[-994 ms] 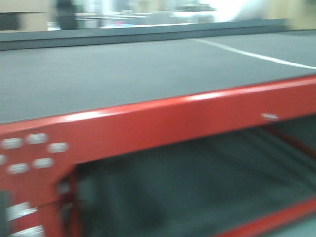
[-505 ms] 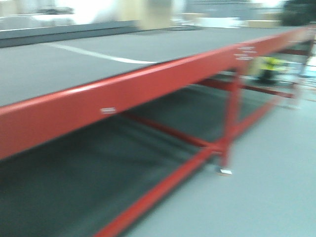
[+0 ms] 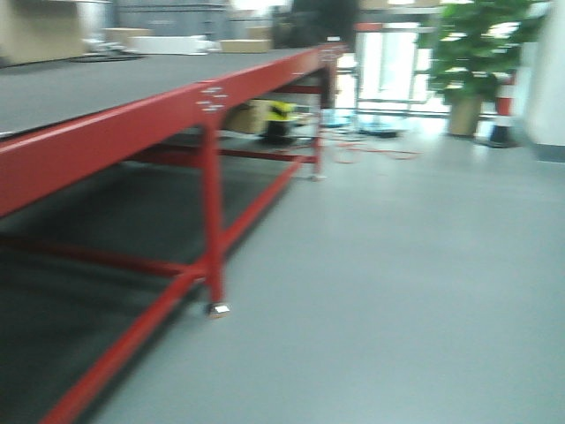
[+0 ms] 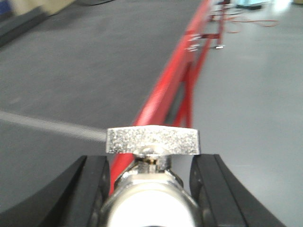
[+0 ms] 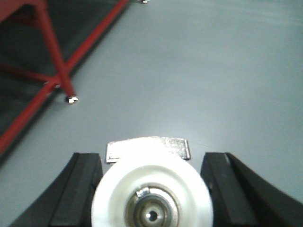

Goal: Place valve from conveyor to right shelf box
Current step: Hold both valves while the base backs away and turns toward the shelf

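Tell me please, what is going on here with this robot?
The robot carries two parts. Its left hand grips a valve with a silver handle, above the edge of the conveyor. Its right hand grips a second valve over the grey floor. The front view looks along the red frame; no shelf box is in view.

No words or numbers clear enough to read. Just tiny white marks (image 3: 212,97) on the red frame (image 3: 115,137) of the conveyor (image 3: 79,84), too blurry.
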`<act>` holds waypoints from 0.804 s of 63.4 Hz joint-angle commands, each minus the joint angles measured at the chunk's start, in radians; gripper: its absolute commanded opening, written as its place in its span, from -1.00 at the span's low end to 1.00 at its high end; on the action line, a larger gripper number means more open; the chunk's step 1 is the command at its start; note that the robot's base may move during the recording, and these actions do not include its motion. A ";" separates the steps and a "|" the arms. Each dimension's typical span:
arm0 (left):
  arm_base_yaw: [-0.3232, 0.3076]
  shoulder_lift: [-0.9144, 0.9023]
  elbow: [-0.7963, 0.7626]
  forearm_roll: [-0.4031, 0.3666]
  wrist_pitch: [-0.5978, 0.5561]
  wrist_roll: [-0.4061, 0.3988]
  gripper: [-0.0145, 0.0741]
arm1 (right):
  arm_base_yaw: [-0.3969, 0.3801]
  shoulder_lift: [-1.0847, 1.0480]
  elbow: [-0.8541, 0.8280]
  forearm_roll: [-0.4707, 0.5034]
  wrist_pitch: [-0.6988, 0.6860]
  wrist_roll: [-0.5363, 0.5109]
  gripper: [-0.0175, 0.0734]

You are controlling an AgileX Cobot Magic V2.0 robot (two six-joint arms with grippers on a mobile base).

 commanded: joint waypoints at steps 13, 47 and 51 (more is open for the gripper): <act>-0.002 -0.010 -0.007 -0.009 -0.042 -0.003 -0.92 | 0.002 -0.011 -0.010 -0.007 -0.069 -0.003 -0.98; -0.002 -0.010 -0.007 -0.009 -0.042 -0.003 -0.92 | 0.002 -0.011 -0.010 -0.007 -0.069 -0.003 -0.98; -0.002 -0.010 -0.007 -0.009 -0.042 -0.003 -0.92 | 0.002 -0.011 -0.010 -0.007 -0.069 -0.003 -0.98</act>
